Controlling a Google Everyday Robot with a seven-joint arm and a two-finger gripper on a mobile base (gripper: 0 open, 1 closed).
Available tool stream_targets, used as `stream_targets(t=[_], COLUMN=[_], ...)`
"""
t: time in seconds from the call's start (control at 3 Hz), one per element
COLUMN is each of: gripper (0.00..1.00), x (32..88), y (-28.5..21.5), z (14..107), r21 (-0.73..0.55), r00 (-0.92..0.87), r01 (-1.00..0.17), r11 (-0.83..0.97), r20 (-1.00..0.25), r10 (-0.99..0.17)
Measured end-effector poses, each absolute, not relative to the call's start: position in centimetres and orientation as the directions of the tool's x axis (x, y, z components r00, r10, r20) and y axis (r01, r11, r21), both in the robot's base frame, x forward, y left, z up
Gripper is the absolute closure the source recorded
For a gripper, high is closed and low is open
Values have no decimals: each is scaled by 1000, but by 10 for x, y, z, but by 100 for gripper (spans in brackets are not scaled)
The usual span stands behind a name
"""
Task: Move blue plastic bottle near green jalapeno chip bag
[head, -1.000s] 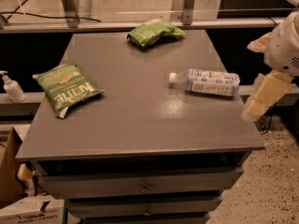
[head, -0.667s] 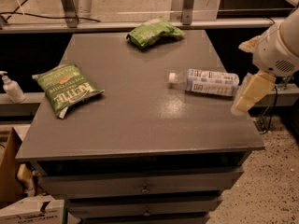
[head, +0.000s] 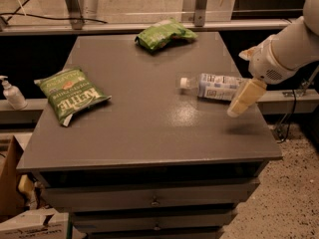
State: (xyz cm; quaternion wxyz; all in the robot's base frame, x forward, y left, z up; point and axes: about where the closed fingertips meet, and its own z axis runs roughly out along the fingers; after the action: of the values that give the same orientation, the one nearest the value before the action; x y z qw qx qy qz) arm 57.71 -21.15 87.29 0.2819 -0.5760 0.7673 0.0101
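bottle (head: 214,86): clear plastic, pale blue label, white cap, flat beside claw (head: 238,107), grip indiscernible

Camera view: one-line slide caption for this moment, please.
Gripper hangs beside the blue bottle lying on the grey table; the green Kettle chip bag sits far across.

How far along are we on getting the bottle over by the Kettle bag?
Nothing finished yet: the bottle lies on its side on the right of the table, well apart from the Kettle bag at the left. In hand: the gripper is at the bottle's base end; contact is unclear. Left: grasp, carry across, set down beside the bag.
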Motion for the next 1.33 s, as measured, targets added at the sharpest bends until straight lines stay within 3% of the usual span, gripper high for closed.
stream_targets(t=[0.67,1.33], gripper=[0,41], x=[613,622], y=[-189,-182], z=[842,837], r21=[-269,-230], r00=[-205,-241], r01=[-890,-888], r11=[368,398], r20=[-485,-504], r10=[-850,-829])
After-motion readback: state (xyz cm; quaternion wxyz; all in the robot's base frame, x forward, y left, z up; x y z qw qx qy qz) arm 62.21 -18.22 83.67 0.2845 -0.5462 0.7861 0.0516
